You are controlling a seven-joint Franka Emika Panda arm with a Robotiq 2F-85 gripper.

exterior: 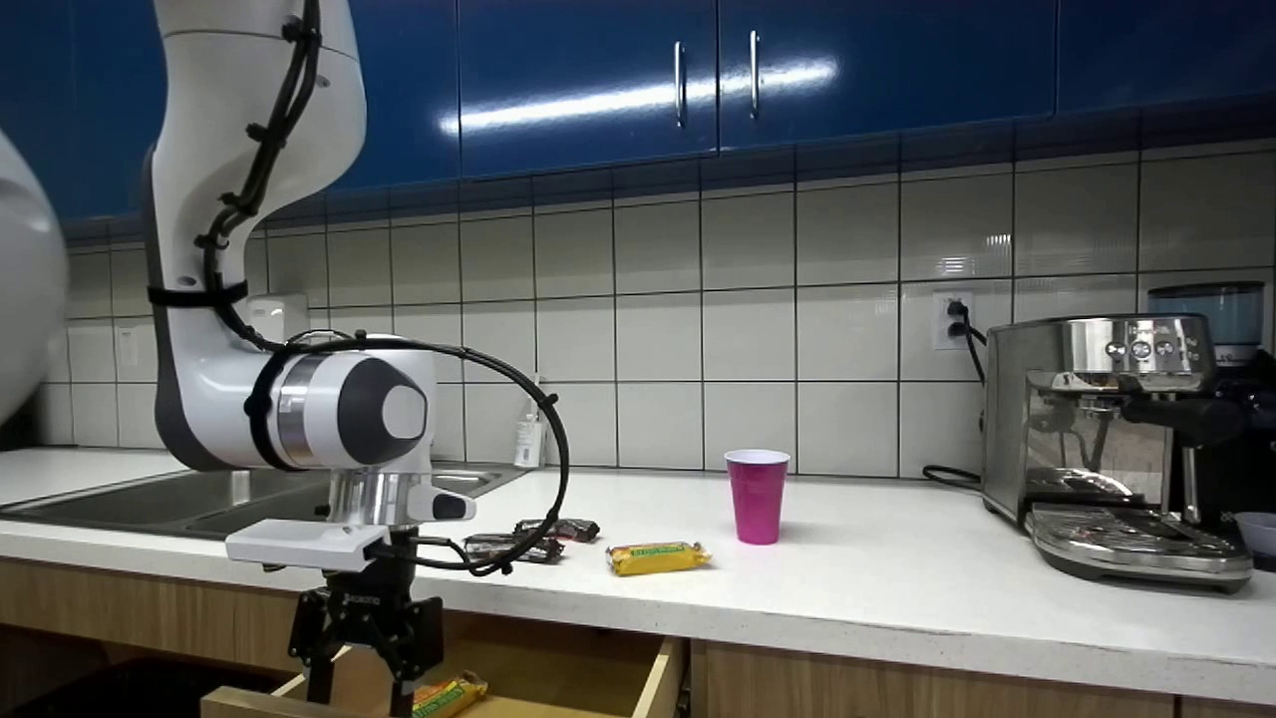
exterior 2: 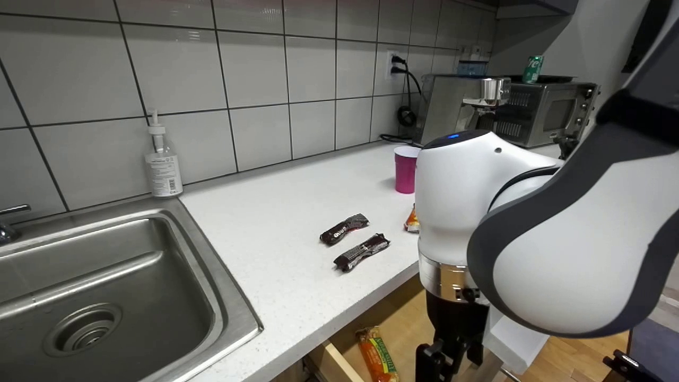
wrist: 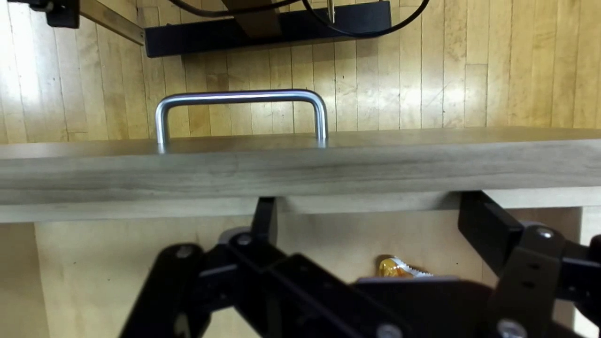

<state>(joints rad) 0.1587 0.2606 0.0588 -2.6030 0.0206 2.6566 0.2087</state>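
In an exterior view, my gripper [exterior: 361,693] points down over an open drawer [exterior: 660,676] below a white counter [exterior: 897,568], its two fingers [exterior: 402,696] standing apart. An orange-and-yellow wrapped bar [exterior: 449,696] lies in the drawer, just beside them from this angle. On the counter above, a yellow bar [exterior: 656,558] rests near an upright pink cup [exterior: 758,499], and two dark-wrapped bars [exterior: 573,530] lie close together, partly behind my looping cable [exterior: 564,449]. A steel coffee machine [exterior: 1097,449] stands farther along, before a tiled wall [exterior: 753,334] and beneath blue cabinets [exterior: 588,90].

In an exterior view, my gray-and-white arm [exterior 2: 573,276] fills the right side, my gripper at its foot over the drawer, and the orange-and-yellow wrapped bar lies apart from it, near the drawer's side wall. A steel sink [exterior 2: 228,302] is set into the counter at left, a pump bottle [exterior 2: 164,170] upright at its back corner. The dark-wrapped bars lie side by side; my arm hides most of the yellow bar, and the pink cup stands beyond. A green can [exterior 2: 533,69] sits above a countertop oven [exterior 2: 559,114].

In the wrist view, my fingers stand wide apart at the inner edge of the drawer's front panel [wrist: 300,173]; whether their tips touch the wood, I cannot tell from here. A metal handle [wrist: 242,97] juts from the panel's far face, above a wood floor [wrist: 422,84]. One crimped end of the orange-and-yellow wrapped bar shows past my gripper's dark body, which covers the rest.
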